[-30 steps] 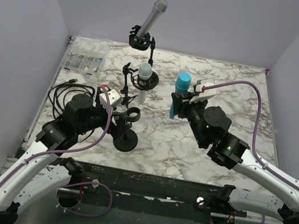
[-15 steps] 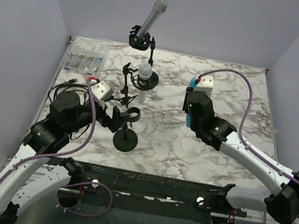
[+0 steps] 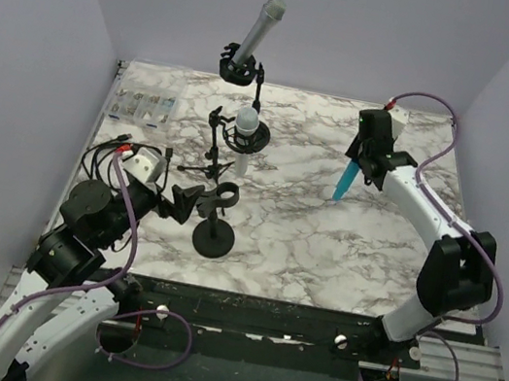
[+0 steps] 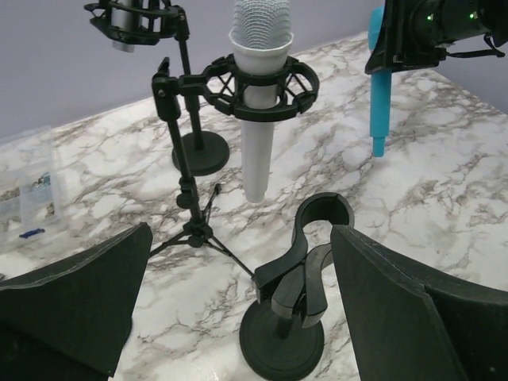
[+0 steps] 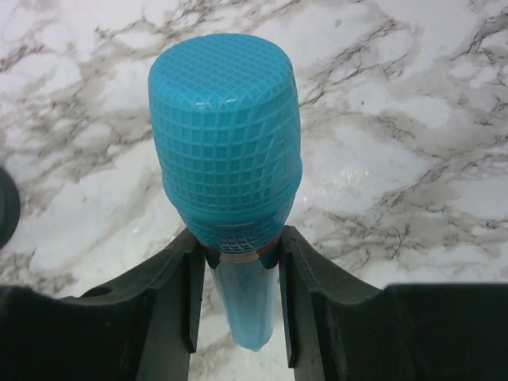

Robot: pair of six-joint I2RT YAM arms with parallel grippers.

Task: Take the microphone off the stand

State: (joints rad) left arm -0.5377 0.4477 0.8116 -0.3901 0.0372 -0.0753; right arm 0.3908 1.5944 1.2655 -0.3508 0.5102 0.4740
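Right tool (image 5: 238,305) grips the blue microphone (image 3: 344,180) at two o'clock, near the tabletop (image 3: 322,252) edge. Left tool (image 4: 238,305) is wide open.

The empty stand (image 3: 214,235) rises just ahead of the spread left fingers (image 4: 79,309). Behind it, a tripod (image 4: 190,226) with a white microphone (image 3: 246,128) and a tall stand (image 4: 202,151) with a grey microphone (image 3: 260,29) crowd the left-centre. Bare surface (image 3: 295,237) lies open between them and the blue microphone (image 3: 344,180) in the right fingers (image 5: 171,305). Cables (image 3: 107,157) and, seemingly, a clear box (image 3: 144,104) line the left edge.
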